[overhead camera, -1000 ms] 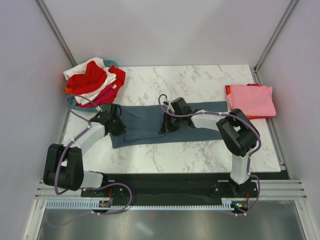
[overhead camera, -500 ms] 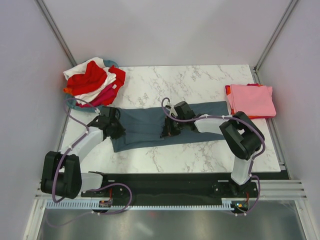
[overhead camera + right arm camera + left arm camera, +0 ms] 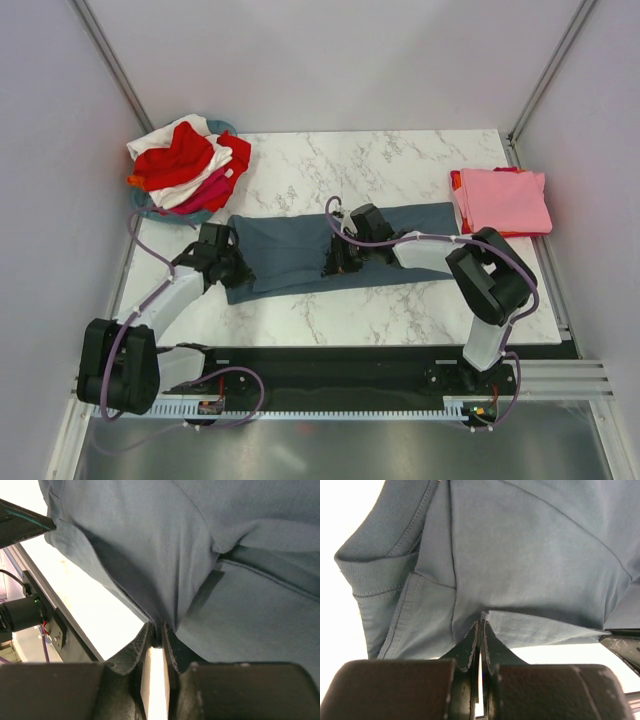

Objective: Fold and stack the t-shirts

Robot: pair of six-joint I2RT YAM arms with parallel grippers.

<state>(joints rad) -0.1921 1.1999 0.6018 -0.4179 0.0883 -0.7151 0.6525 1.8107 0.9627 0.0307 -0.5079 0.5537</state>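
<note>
Slate-grey t-shirt, one, spans the worktop, its cloth pinched by left fingers and right fingers; two folded shirts at right edge.

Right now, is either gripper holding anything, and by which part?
Both hold the slate blue-grey t-shirt: left gripper pinches its left end near the collar, right gripper a fold near its middle.

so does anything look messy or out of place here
The unfolded shirts heaped far left spill over the teal basket. The blue-grey shirt lies slightly slanted, pinched by the left gripper and right gripper. The pink shirt at right looks tidy.
</note>
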